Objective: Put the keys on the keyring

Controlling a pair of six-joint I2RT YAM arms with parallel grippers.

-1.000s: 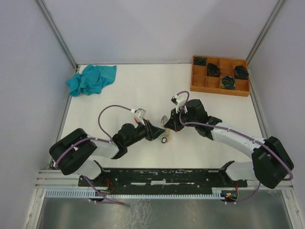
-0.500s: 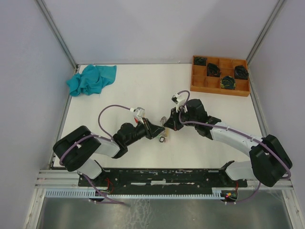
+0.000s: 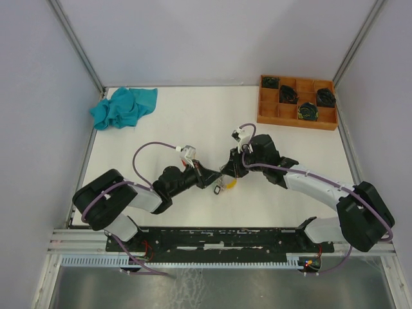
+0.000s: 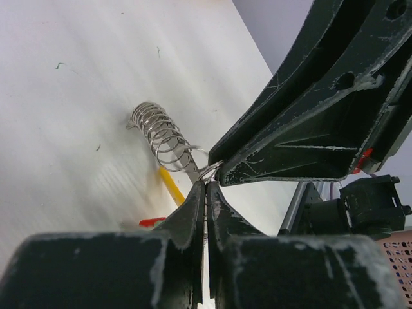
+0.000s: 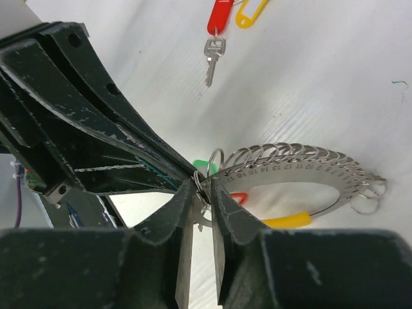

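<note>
My right claw (image 5: 203,188) is just opening at the flat end of the keyring (image 5: 302,168). It meets the numbered plate edge-on, so the row of small coils fans away from me over the table (image 5: 335,84). My left claw (image 4: 207,188) is squeezed tight, nipping a thin wire loop (image 4: 213,168) right where the two sets of fingertips meet, touching or nearly so. A green tag (image 5: 205,166) peeps out just behind that meeting point. I judge the loop to be the green key's, though I cannot see the key itself. The red-tagged key (image 5: 212,48) lies on the table well apart, with a yellow tag (image 5: 252,11) just beside it.

The step in hand, as I read it, is threading that loop onto the ring. To do it well I should hold the right claw rigid and let only the left one work. Small wrist turns should feed the wire along the plate's end rather than push it. Squeezing harder would likely bend the loop, and a slip would drop it under both claws.
</note>
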